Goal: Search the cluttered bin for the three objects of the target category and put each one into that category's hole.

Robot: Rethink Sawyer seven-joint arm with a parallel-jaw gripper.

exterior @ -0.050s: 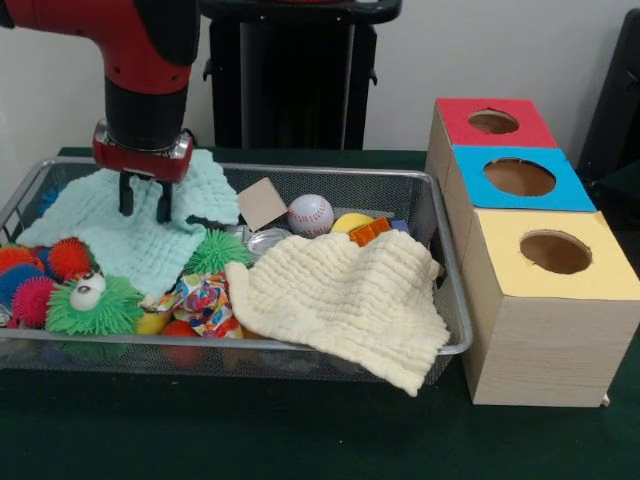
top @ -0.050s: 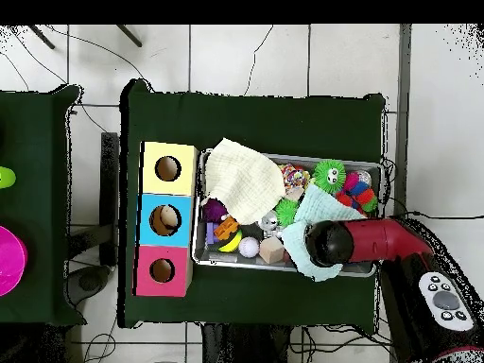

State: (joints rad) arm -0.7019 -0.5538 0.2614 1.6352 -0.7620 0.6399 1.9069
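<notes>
Front view: open hand [exterior @ -0.050s: 143,200] over mint cloth [exterior @ -0.050s: 150,235], beside spiky balls [exterior @ -0.050s: 60,280].

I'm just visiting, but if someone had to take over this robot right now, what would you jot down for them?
Gripper: open, empty, hanging just above the mint cloth at one end of the wire bin.
Bin: full of clutter, including a cream cloth, baseball and spiky balls.
Box with red, blue and yellow holes stands beside the bin.
Done: nothing seen going in. Left: all three targets.
</notes>
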